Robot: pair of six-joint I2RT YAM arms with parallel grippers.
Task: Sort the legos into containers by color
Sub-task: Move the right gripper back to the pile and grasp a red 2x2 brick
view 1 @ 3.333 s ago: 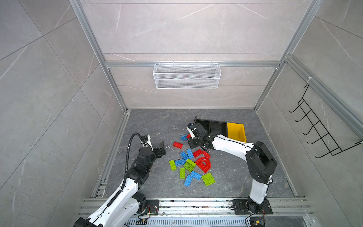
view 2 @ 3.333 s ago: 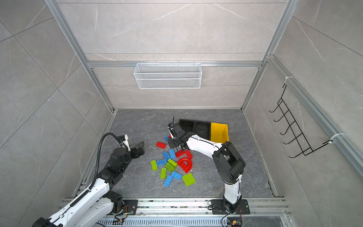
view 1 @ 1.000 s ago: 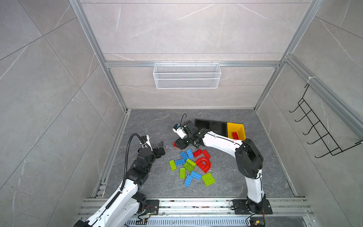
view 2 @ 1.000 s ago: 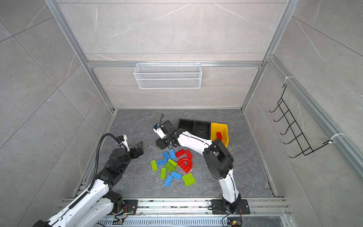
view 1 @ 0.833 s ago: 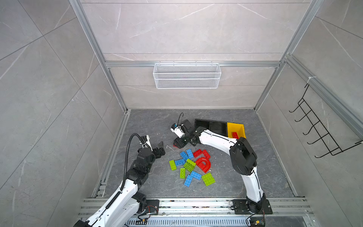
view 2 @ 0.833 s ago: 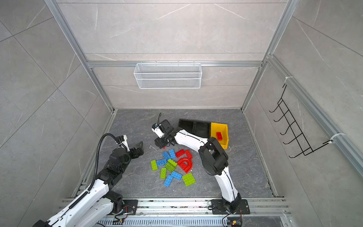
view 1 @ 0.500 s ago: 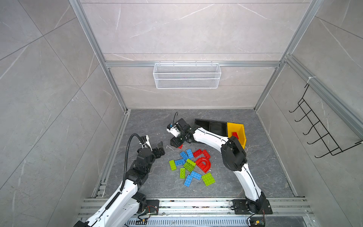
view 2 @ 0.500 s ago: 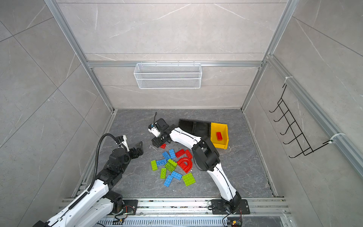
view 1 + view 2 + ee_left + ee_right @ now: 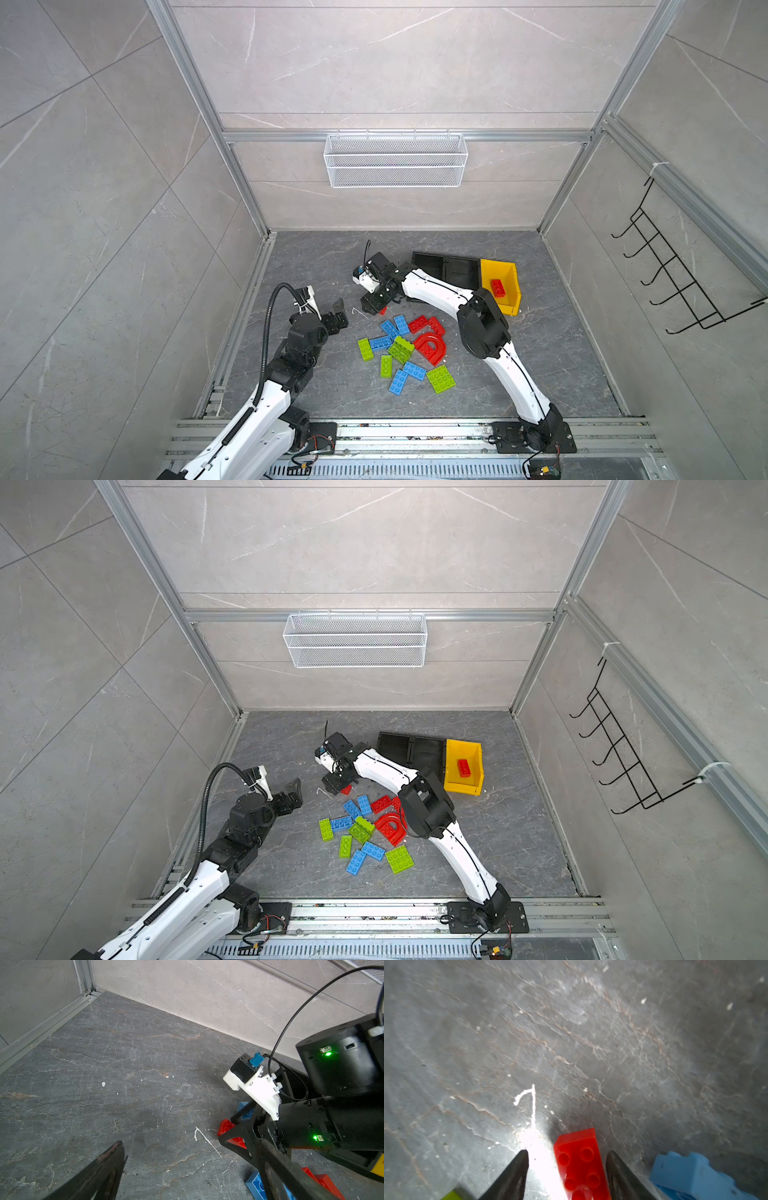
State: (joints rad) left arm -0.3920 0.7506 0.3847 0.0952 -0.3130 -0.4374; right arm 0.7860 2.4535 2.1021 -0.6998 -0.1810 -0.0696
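In both top views the right gripper [image 9: 375, 304] [image 9: 338, 784] sits low on the grey floor [image 9: 316, 266] at the far edge of the lego pile. A red brick [image 9: 382, 310] [image 9: 346, 789] just peeps out from under it, and from here I cannot tell how far its jaws stand apart. The left gripper [image 9: 338, 316] [image 9: 294, 793] hangs well apart from the pile, spread wide and empty. Counted in a top view, the loose pile holds five blue bricks [image 9: 390, 328], four green bricks [image 9: 440, 379] and three red pieces, one of them an arch [image 9: 430, 348]. A second red brick [image 9: 498, 288] lies in the yellow bin [image 9: 514, 297], just beside two black bins [image 9: 444, 266].

The left wrist view adds what the arm hides from above. The right gripper [image 9: 226, 1129] stands astride the red brick [image 9: 225, 1126], and a lone blue brick [image 9: 244, 1109] lies just behind it. The left gripper [image 9: 190, 1142] has only bare floor between its wide-set fingers [image 9: 108, 1167].

The right wrist view comes closest. The red brick [image 9: 579, 1163] is glossy and lies flat with its studs up, five of them showing. It sits between the fingers [image 9: 512, 1176] of the right gripper [image 9: 568, 1152]. Bare floor shows between it and one finger, and the other finger stands just beside it, so the jaws are about half open and clamp nothing. The lone blue brick [image 9: 685, 1174] lies outside that nearer finger. A white scratch [image 9: 532, 1101] marks the floor ahead.
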